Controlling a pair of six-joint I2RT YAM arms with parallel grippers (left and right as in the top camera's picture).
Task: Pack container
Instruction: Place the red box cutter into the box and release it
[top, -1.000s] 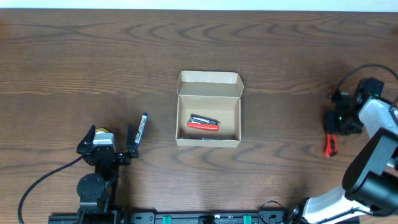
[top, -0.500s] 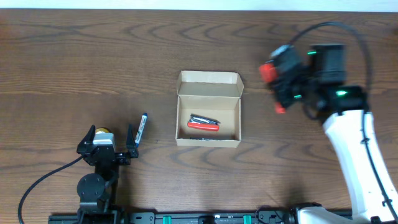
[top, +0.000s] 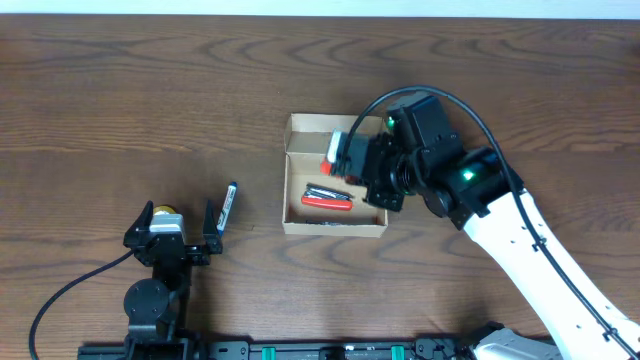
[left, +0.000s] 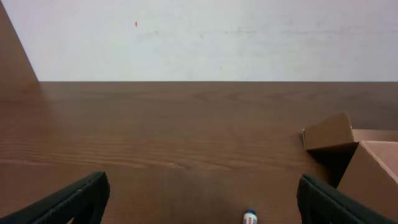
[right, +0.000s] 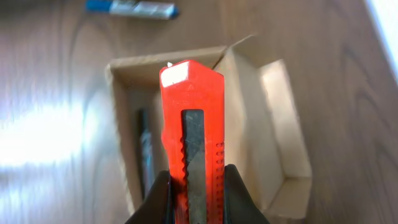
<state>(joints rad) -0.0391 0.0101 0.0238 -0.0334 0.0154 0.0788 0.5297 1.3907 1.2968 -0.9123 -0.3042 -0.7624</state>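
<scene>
Red cutter (right: 191, 124) masks most of the container (right: 249, 118) interior — cutter's lower end cropped at the frame edge; dark item (right: 144, 149) beside it blurred, unidentifiable.

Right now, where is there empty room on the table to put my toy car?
The wide wood strip behind the container is bare, and so is the far left corner. It is crowded over the container, where the right gripper holds a red cutter, and between the marker and the left gripper.
</scene>
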